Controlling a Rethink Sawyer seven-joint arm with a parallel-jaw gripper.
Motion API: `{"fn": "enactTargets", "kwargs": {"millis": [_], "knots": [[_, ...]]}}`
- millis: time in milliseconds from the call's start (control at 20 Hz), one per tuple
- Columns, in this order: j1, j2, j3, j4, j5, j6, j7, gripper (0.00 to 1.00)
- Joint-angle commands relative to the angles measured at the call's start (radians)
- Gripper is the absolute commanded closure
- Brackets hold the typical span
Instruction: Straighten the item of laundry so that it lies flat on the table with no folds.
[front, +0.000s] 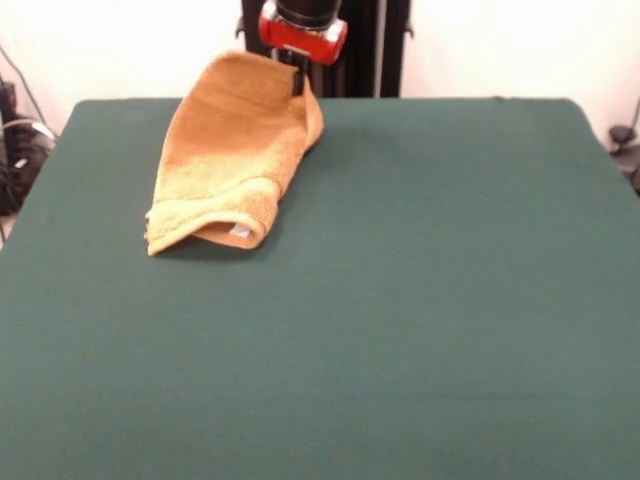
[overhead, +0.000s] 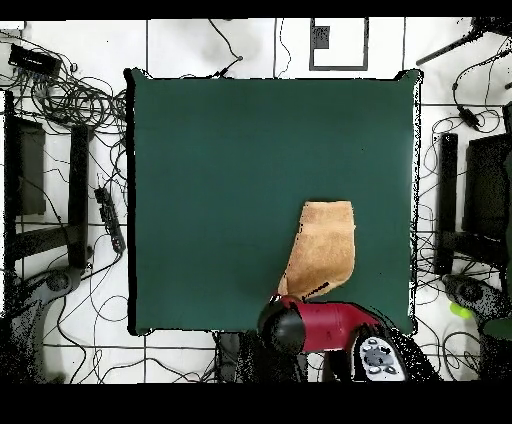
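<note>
The green-clothed table (front: 400, 300) carries a folded orange-tan towel (front: 225, 165) near its pedestal-side edge.

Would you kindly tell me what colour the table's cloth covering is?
Dark green, plain, on the large rectangular cloth-covered table; the front view shows it best.

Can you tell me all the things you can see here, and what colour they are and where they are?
hand towel: one, orange-tan, on the robot's side of the table, one end lifted at the gripper, other end lying folded with a small white label showing
table: one, dark green cloth, fills most of the front view
cables: many, black, on the tiled floor around the table
robot arm: one, red and black, at the table edge by the towel
gripper: one, dark, at the towel's raised end
</note>
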Motion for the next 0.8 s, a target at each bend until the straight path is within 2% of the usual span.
{"fn": "enactTargets", "kwargs": {"millis": [50,150,300,400,550,800], "knots": [[0.041,0.058,0.077,-0.166,-0.045,-0.016,0.004,1.00],[0.077,0.106,0.052,-0.216,-0.038,-0.022,0.042,1.00],[0.226,0.225,-0.056,-0.326,0.022,-0.047,0.184,1.00],[0.268,0.263,-0.072,-0.365,0.075,-0.026,0.225,1.00],[0.338,0.318,-0.106,-0.424,0.154,0.003,0.279,1.00],[0.408,0.367,-0.136,-0.494,0.273,0.099,0.286,1.00]]}}
